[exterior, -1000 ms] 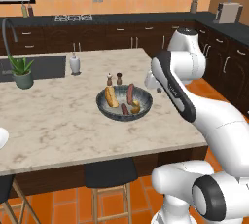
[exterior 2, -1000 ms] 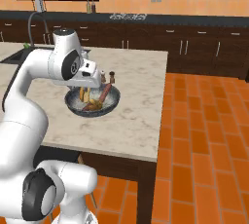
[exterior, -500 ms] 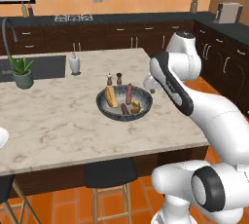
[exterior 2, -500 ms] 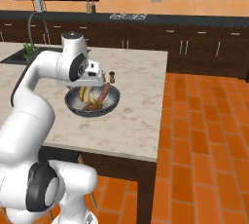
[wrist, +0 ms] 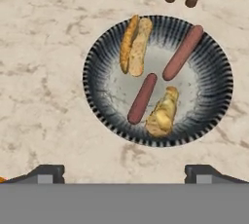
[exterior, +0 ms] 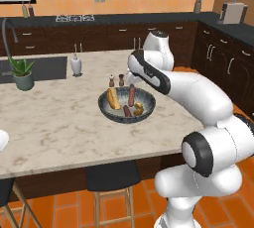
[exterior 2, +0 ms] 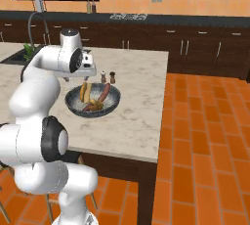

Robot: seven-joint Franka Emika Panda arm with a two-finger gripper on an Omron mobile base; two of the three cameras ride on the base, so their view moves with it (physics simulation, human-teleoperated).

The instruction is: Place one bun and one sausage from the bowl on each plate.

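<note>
Claw (wrist: 124,172) sprung wide since earlier frame, released, empty above bowl (wrist: 97,99) on worktop (wrist: 44,47). Buns (wrist: 134,46) at 11 and 5 o'clock, sausages (wrist: 142,98) center and 1. Risk: crowded sausage-bun pair, my grab nudges both.

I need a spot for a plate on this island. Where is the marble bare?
Bare marble runs left of the bowl toward the potted plant, and along the near edge. Behind the bowl it is crowded: two small shakers stand close to its rim.
</note>
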